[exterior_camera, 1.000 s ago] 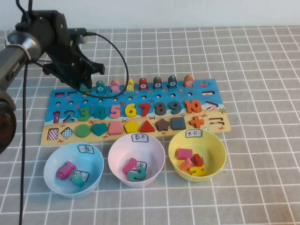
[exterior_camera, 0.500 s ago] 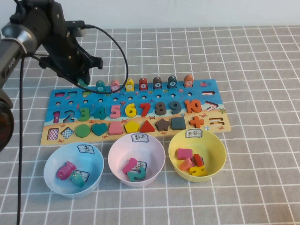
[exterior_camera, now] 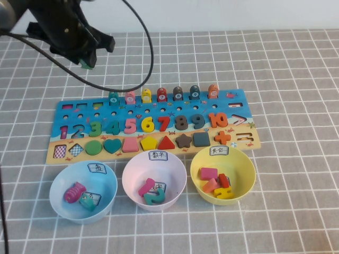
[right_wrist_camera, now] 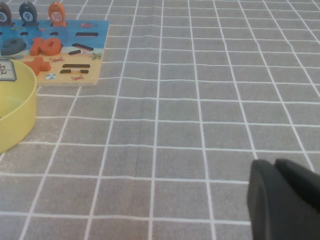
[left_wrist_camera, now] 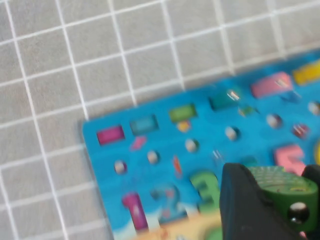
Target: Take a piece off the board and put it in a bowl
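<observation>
My left gripper (exterior_camera: 86, 64) is raised above the table behind the board's far left corner, shut on a green fish piece (exterior_camera: 85, 65); the piece also shows in the left wrist view (left_wrist_camera: 282, 192) between the black fingers. The blue puzzle board (exterior_camera: 241, 98) holds numbers, shapes and a back row of fish pieces (exterior_camera: 162, 94). Three bowls stand in front of it: blue (exterior_camera: 58, 185), pink (exterior_camera: 130, 172), yellow (exterior_camera: 249, 174). My right gripper (right_wrist_camera: 280, 197) hangs over bare cloth right of the board, fingers together, empty; the high view does not show it.
The table is covered by a grey cloth with a white grid. The blue bowl holds a pink fish (exterior_camera: 74, 191) and a teal one. The left arm's black cable (exterior_camera: 143, 69) loops over the cloth just behind the board.
My left gripper has risen from the board's back row and moved away from it, carrying the green fish piece. The board's slot there now stands empty.
</observation>
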Tool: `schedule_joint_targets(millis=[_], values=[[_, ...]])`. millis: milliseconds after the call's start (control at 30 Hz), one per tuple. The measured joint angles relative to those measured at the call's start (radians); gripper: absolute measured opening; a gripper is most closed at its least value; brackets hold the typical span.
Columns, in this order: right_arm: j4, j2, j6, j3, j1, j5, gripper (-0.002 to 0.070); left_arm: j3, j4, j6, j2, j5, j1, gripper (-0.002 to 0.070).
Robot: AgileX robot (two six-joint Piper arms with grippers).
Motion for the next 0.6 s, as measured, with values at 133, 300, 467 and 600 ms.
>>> schedule_joint_targets(millis=[133,300,467,600], values=[[0.0,0.0,0.0,0.0,0.0,0.0,-0.0017,0.156,0.022,0.0,-0.148,0.002,-0.033,0.0191],[0.0,0.0,0.0,0.0,0.0,0.0,-0.0017,0.441,0.044,-0.033,-0.362,-0.031,-0.058,0.019],[0.0,0.0,0.0,0.0,0.0,-0.002,-0.0017,0.75,0.03,-0.051,-0.584,-0.125,-0.08,0.019],[0.0,0.0,0.0,0.0,0.0,-0.002,-0.0017,0.989,0.015,-0.051,-0.751,-0.262,-0.108,0.019]])
